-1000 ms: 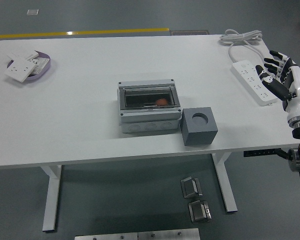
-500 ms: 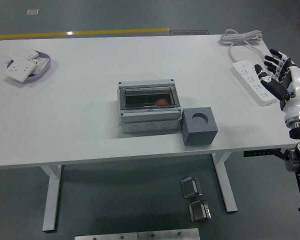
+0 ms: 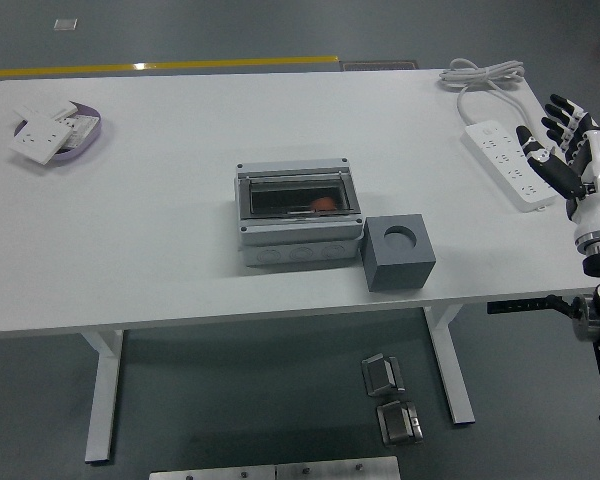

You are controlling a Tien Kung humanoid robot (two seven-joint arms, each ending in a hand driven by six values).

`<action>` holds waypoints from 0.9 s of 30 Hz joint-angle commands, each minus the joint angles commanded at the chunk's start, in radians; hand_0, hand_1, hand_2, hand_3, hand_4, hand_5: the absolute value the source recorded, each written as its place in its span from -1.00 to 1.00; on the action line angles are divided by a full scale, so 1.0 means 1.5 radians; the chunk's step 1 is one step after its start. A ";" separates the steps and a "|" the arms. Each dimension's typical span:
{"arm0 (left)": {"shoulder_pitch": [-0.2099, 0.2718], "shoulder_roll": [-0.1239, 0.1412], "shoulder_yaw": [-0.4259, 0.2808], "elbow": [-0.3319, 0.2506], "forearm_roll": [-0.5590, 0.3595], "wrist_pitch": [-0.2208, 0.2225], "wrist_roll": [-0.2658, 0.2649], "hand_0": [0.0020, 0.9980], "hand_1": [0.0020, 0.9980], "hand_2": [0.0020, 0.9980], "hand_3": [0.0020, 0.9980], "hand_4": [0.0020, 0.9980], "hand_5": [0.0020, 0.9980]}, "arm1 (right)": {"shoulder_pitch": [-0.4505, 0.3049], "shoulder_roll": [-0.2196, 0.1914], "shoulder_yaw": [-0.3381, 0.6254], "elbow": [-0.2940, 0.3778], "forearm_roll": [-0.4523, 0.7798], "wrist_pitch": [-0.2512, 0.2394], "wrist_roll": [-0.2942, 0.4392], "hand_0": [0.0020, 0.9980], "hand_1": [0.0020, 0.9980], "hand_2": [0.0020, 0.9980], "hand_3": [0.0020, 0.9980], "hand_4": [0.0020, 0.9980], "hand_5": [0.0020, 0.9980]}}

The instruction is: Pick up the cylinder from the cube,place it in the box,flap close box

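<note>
**One hand drifts off, box already shut**

One hand is all that shows: the right hand (image 3: 568,150), fingers spread and holding nothing, hovering at the far right edge beside the power strip (image 3: 510,163). Over the last second it has slid a little further right and away, out from over the strip towards the edge of the tabletop (image 3: 160,240). The left arm is nowhere to be seen.

The grey box (image 3: 299,218) sits mid-table with its clear flap (image 3: 297,195) down. Through the flap an orange-red shape shows, which I take to be the cylinder (image 3: 322,204), lying inside toward the right. The grey cube (image 3: 399,252) stands touching the box's near right corner, its round socket empty.

To my eye the job looks done, and the retreating hand fits that.

As for writing, nothing is legible: no brand on the box or strip, and the white plates in the tray (image 3: 56,135) at far left are too small to read.
</note>
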 joint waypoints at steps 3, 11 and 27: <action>0.000 0.000 -0.001 0.000 0.001 0.000 0.000 0.19 0.24 0.15 0.22 0.35 -0.41 | 0.000 0.000 0.002 -0.001 0.001 -0.001 0.000 0.98 0.96 0.97 1.00 1.00 0.08; 0.000 -0.001 -0.002 0.000 0.002 0.000 0.001 0.19 0.24 0.15 0.22 0.35 -0.41 | 0.001 -0.004 0.008 0.001 -0.008 0.000 -0.004 1.00 1.00 0.99 1.00 1.00 0.83; 0.000 -0.004 -0.003 0.000 0.001 0.000 0.001 0.19 0.24 0.15 0.22 0.35 -0.40 | 0.000 -0.001 0.017 0.002 -0.025 -0.059 -0.021 1.00 1.00 1.00 1.00 1.00 1.00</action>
